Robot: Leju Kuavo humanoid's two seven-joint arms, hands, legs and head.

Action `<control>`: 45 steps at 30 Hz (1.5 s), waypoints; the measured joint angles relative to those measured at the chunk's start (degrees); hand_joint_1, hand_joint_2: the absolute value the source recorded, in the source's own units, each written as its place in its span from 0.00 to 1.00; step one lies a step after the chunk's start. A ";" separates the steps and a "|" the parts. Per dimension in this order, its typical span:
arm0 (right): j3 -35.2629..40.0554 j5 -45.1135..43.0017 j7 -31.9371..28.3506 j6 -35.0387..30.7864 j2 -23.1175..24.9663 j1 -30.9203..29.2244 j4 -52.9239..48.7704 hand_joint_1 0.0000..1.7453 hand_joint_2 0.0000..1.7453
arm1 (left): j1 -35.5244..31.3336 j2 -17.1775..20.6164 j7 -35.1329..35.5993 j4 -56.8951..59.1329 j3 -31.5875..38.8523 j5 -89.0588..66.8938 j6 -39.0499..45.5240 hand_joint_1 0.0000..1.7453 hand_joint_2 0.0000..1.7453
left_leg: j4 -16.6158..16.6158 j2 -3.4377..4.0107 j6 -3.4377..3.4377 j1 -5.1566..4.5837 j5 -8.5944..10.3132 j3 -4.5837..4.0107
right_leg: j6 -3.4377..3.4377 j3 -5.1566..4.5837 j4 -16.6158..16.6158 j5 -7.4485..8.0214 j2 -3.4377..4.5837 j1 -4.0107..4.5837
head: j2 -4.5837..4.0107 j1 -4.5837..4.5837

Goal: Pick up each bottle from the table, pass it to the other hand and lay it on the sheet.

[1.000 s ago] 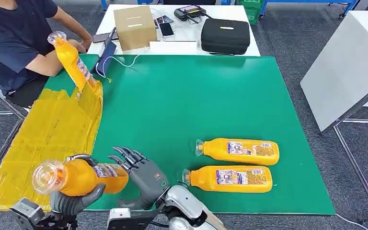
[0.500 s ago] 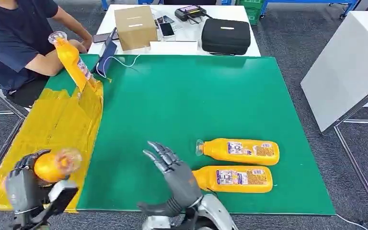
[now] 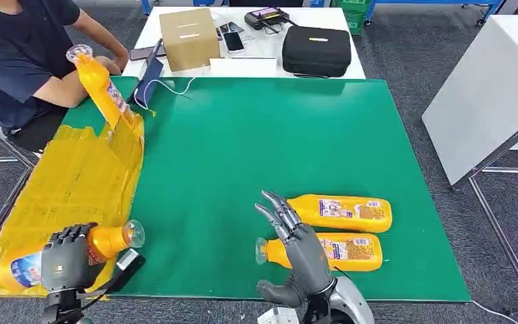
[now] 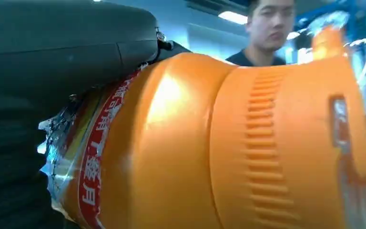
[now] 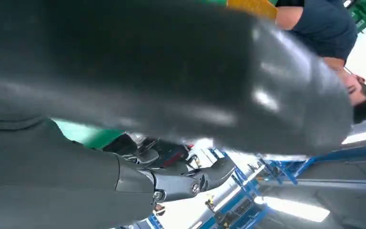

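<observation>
So my left hand (image 3: 67,260) had its dark fingers wrapped around the middle of the orange plastic bottle with the clear cap (image 3: 74,251), and I had it low over the near corner of the crinkled yellow plastic sheet (image 3: 74,179) — bottle on its side, cap pointing toward the green table mat (image 3: 256,142), base toward the sheet's outer edge. That looked to me like the right attitude for a lay-down, since the bottle was already level and needed only lowering and a release. From the left wrist camera, the bottle's ribbed orange shoulder (image 4: 248,143) sat right up against the lens, the grip tight on the labelled part.

My right hand (image 3: 297,246) was empty, fingers spread and pointing up — it hovered above the cap end of the nearer lying orange bottle (image 3: 340,251), presumably lined up for the next pick. Just beyond it lay the second orange bottle (image 3: 340,212), parallel, cap the same way, both on the mat and well apart from the sheet.

At the sheet's far end, a person in a dark shirt (image 3: 20,54) sat beside another orange bottle (image 3: 104,88) that stood there on its own. I judged I should keep clear of that end.
</observation>
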 measured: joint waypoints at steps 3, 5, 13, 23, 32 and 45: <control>-0.15 -0.09 -0.07 0.11 -0.11 -0.05 -0.02 0.00 0.00 | -0.07 3.60 2.73 1.00 -4.55 0.00 0.00 1.00 1.00 | -0.01 -0.05 -0.01 0.02 0.01 0.00 | -0.01 0.00 0.01 -0.01 -0.02 0.00 | 0.00 0.04; -0.20 -0.09 -0.11 0.11 -0.15 -0.07 -0.11 0.00 0.00 | -0.04 4.98 5.24 1.51 -7.30 -0.02 0.00 1.00 1.00 | -0.01 -0.07 -0.01 0.02 0.01 -0.02 | -0.01 0.01 0.01 -0.02 -0.02 -0.02 | 0.00 0.02; -0.17 -0.02 -0.11 0.26 -0.35 -0.33 -0.13 0.00 0.00 | -0.52 7.80 5.63 4.96 -16.58 -0.09 0.00 1.00 1.00 | 0.00 -0.06 0.00 -0.08 0.00 -0.03 | 0.00 0.02 -0.01 -0.01 -0.02 -0.11 | 0.00 0.04; -0.26 -0.02 -0.11 0.50 -0.50 -0.54 -0.15 0.00 0.00 | -1.85 8.04 1.69 8.04 -17.89 -0.04 0.50 0.00 0.00 | -0.01 -0.11 0.00 -0.04 0.01 0.00 | 0.00 0.07 0.00 -0.01 -0.03 -0.06 | 0.00 0.00; -0.33 0.00 -0.04 1.09 -0.52 -0.64 -0.13 0.00 0.00 | -1.99 3.69 -16.65 9.03 -10.72 8.23 -2.69 0.00 0.00 | 0.00 -0.12 0.00 -0.07 0.01 0.02 | 0.00 0.10 0.00 -0.01 -0.03 -0.09 | 0.00 0.02; -1.46 2.05 0.90 2.10 -0.79 -0.48 -0.13 0.00 0.00 | -2.64 1.76 -29.74 6.23 -7.95 33.05 -24.85 0.00 0.00 | -0.01 -0.15 0.00 -0.06 0.00 0.15 | 0.00 0.24 0.00 -0.02 -0.05 -0.07 | 0.00 0.00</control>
